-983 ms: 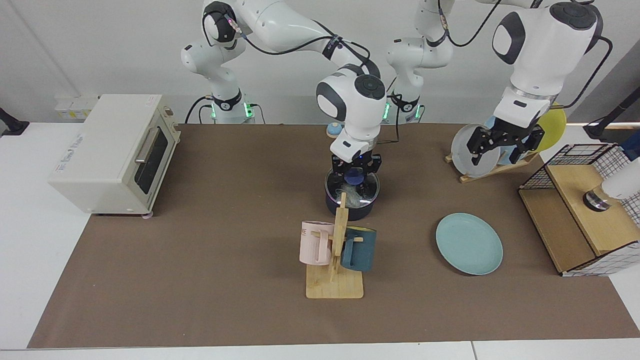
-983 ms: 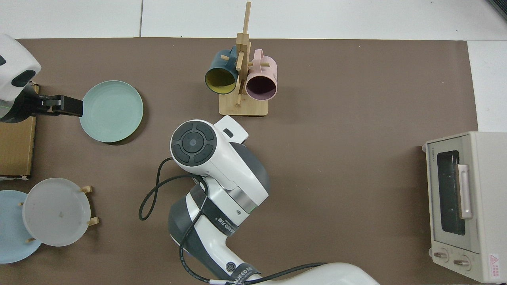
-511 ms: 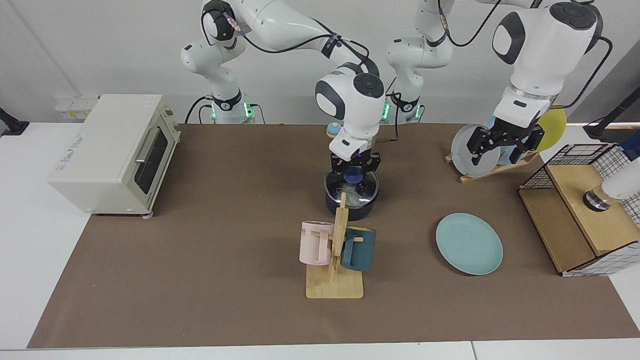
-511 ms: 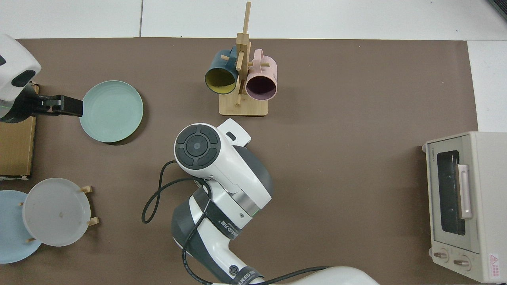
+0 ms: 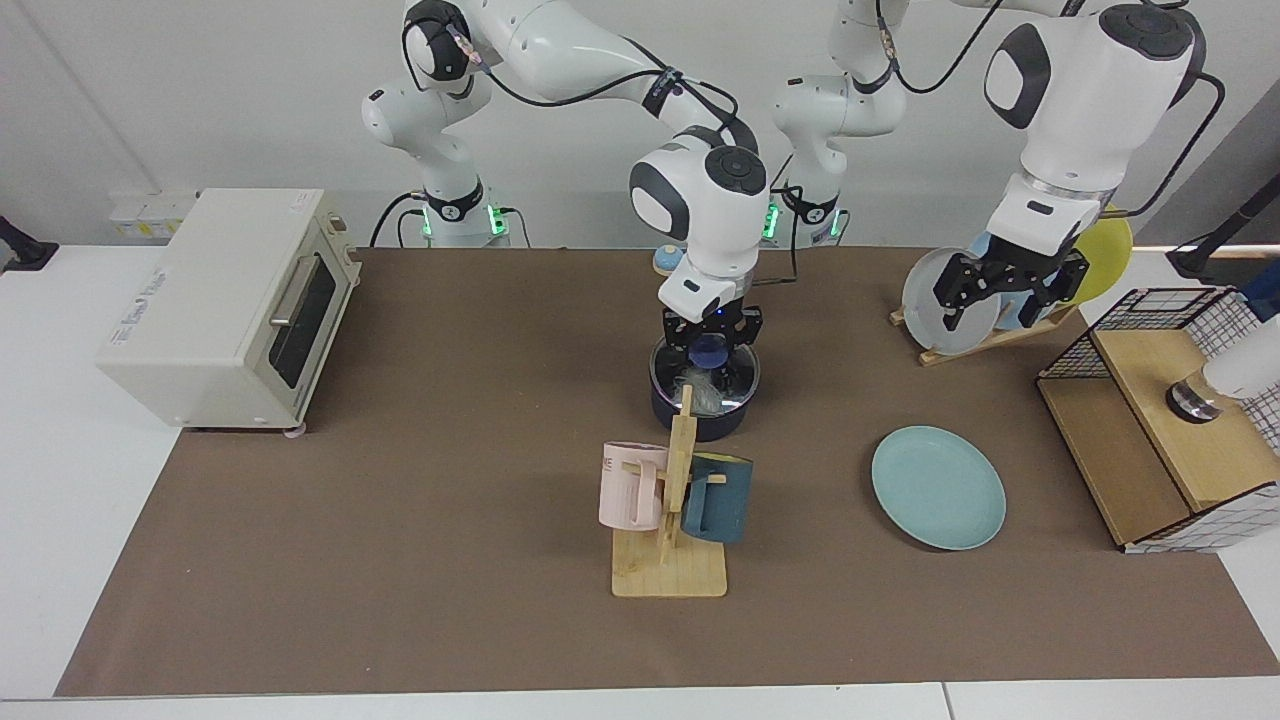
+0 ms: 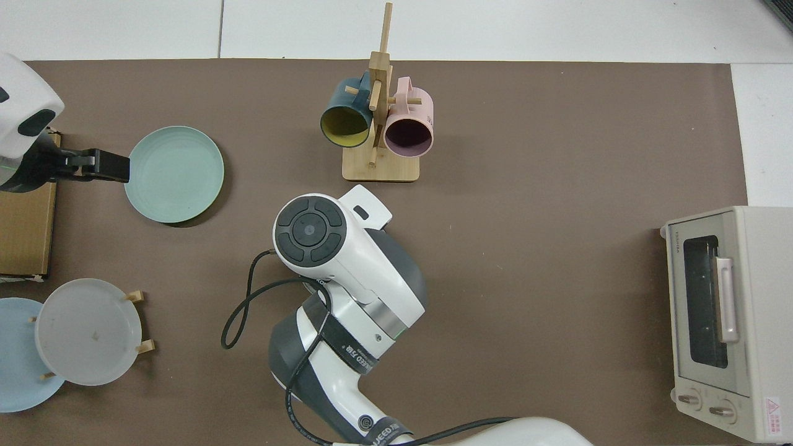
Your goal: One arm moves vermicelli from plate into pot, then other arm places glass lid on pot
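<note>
Facing view: right gripper (image 5: 711,345) clasps the blue knob of the round clear glass lid (image 5: 705,378), seated directly beneath on the dark navy saucepan (image 5: 700,415). Left gripper (image 5: 1008,290) waits, fingers spread, above the bare teal-green plate (image 5: 938,487).

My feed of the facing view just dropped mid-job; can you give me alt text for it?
The right arm's tool is at the blue knob of the glass lid, which sits on the pot with vermicelli showing through it. The teal plate lies bare, and the left arm's tool waits raised before a dish rack.
</note>
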